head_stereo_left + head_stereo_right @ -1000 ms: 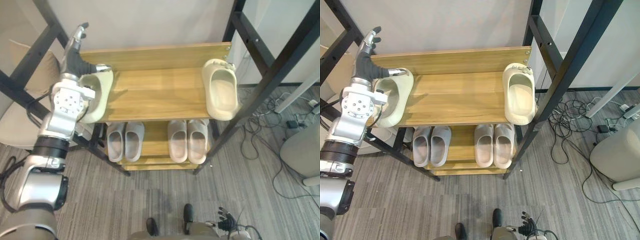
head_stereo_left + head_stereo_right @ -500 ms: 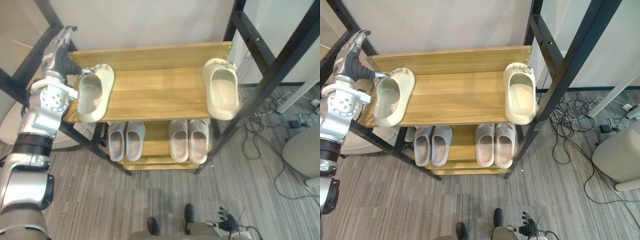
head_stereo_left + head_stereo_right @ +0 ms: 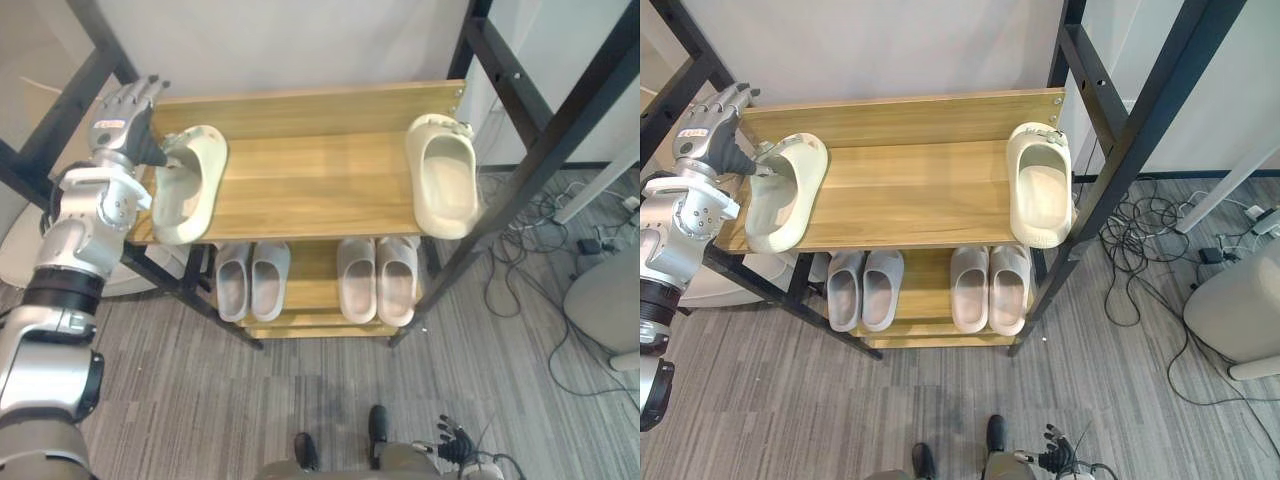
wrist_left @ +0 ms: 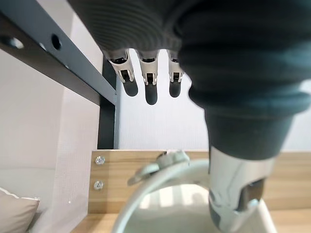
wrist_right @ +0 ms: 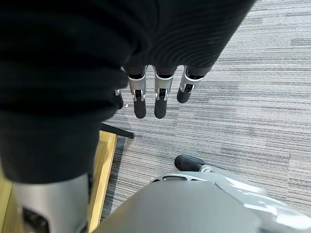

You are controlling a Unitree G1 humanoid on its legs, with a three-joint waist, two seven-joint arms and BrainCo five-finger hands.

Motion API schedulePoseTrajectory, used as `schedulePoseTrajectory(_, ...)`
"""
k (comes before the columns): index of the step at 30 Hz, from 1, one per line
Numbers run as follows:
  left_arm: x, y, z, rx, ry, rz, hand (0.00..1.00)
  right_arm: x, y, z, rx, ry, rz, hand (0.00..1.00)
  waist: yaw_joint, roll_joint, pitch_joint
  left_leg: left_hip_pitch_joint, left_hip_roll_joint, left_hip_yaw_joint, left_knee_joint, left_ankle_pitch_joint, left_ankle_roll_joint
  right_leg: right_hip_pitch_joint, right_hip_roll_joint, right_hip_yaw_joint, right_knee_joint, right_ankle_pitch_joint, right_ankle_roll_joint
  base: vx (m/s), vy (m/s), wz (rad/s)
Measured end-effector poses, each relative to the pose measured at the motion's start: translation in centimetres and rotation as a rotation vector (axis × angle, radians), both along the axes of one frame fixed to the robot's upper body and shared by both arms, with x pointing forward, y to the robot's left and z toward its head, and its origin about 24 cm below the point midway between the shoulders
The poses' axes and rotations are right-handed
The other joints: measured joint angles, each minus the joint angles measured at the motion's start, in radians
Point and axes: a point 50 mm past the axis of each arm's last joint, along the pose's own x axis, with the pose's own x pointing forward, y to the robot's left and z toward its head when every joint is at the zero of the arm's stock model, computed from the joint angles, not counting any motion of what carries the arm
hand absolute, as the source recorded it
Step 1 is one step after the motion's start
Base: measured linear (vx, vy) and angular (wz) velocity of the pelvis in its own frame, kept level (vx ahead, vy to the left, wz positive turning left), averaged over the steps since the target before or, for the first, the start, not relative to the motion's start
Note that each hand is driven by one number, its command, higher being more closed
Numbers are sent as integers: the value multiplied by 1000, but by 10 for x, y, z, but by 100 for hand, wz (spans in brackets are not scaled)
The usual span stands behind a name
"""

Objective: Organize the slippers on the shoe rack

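A cream slipper [image 3: 188, 185] lies at the left end of the shoe rack's wooden top shelf [image 3: 310, 185], toe toward the wall and its outer side just inside the shelf's edge. My left hand [image 3: 122, 118] is at its toe end, fingers [image 4: 150, 82] straight and the thumb [image 4: 238, 194] reaching down over the slipper's rim [image 4: 160, 189]; nothing is gripped. The matching cream slipper [image 3: 445, 185] rests at the shelf's right end. Two pairs of grey slippers [image 3: 250, 280] [image 3: 377, 280] sit on the lower shelf. My right hand [image 3: 455, 438] hangs low over the floor, fingers [image 5: 160, 94] relaxed and holding nothing.
Black metal frame posts [image 3: 545, 130] cross on both sides of the rack. A beige cushion [image 3: 40, 230] lies beyond the left post. Cables [image 3: 540, 250] trail over the grey floor at the right, near a rounded grey object [image 3: 605, 300].
My left hand has come off the left cream slipper, drawn back to the left and turned beside the toe. The slipper now lies on the shelf.
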Motion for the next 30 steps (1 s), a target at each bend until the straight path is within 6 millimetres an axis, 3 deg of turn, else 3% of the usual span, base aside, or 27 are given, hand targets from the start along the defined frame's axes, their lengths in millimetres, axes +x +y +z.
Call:
schedulePoseTrajectory(3,2,-4,4,31,-3,5,0,5,1,2,1,-22,9,0,-1,-4,10,-16,2,5,2,0,0,-22,-2,8,6,0,0,-21,-23,-7)
schedulePoseTrajectory(8,6,-15,28,77,-68,-8,0,12,4,7,9,-60,17,0,5,-23,34,-66,7,16,18,0,1,-75,-2,26,14,14,-8,-26,-34,-10)
schedulePoseTrajectory(9,7,-16,31,92,-71,-1,100,14,5,8,14,-69,13,0,3,-23,36,-66,7,18,18,0,1,-78,-2,29,16,14,-8,-9,-33,-10)
schedulePoseTrajectory(19,9,-25,48,107,-115,-6,100,23,7,13,25,-116,9,0,4,-38,65,-121,11,53,55,-11,9,-134,-2,69,22,37,-12,-34,-26,-10)
schedulePoseTrajectory(30,11,-32,50,125,-115,-29,100,22,8,13,28,-116,4,0,-3,-39,66,-119,8,57,55,-11,10,-135,-3,74,22,40,-11,-3,-4,-2)
